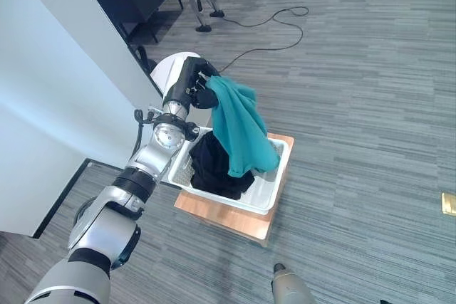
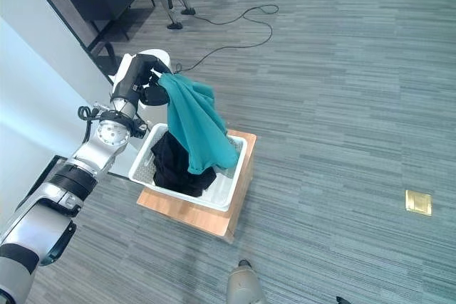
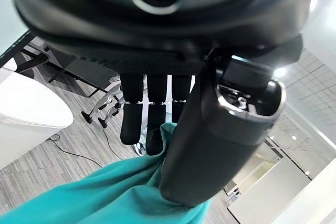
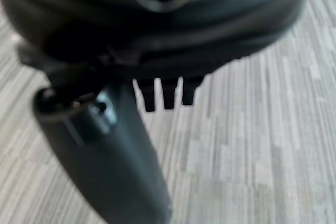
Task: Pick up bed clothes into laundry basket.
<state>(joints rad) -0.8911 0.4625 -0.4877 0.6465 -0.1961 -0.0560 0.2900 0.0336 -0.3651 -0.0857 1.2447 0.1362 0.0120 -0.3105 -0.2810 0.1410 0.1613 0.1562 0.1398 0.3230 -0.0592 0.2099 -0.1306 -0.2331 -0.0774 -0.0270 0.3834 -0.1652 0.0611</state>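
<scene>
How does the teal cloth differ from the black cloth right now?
The teal cloth hangs stretched from the left hand, pinched between thumb and fingers; the black cloth lies bunched in the white basket, held by nothing. The teal one is mostly above the basket, its lower end draping over the black one. Both are soft garments over the same basket.

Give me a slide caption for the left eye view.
Left hand holds a teal garment above the white laundry basket, where dark clothes already lie.

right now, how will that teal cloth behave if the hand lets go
Probably floppy: the teal cloth hangs in loose folds from the left hand. It likely drops into the basket, onto the black clothes; part may drape over the rim.
</scene>
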